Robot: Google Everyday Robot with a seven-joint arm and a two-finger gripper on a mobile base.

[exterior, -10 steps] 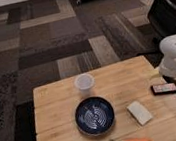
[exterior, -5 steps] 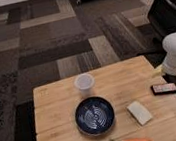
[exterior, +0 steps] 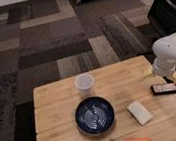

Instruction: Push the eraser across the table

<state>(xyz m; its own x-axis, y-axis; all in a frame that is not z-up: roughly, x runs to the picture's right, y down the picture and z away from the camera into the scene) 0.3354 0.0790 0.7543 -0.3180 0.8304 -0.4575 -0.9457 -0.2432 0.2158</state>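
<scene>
Gripper (exterior: 170,75) hangs high above eraser (exterior: 164,88) at table (exterior: 55,98) right edge, jaws open; left of eraser bare wood; white block (exterior: 139,112), bowl (exterior: 94,115), cup (exterior: 84,83) stand further left.

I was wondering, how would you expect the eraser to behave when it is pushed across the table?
The eraser lies flat and low on the wooden table, so it would probably slide rather than roll or tip. It looks small, so likely light. An off-centre push may spin it, and it sits near the right edge. The hand hangs high above it, at its far side.
</scene>
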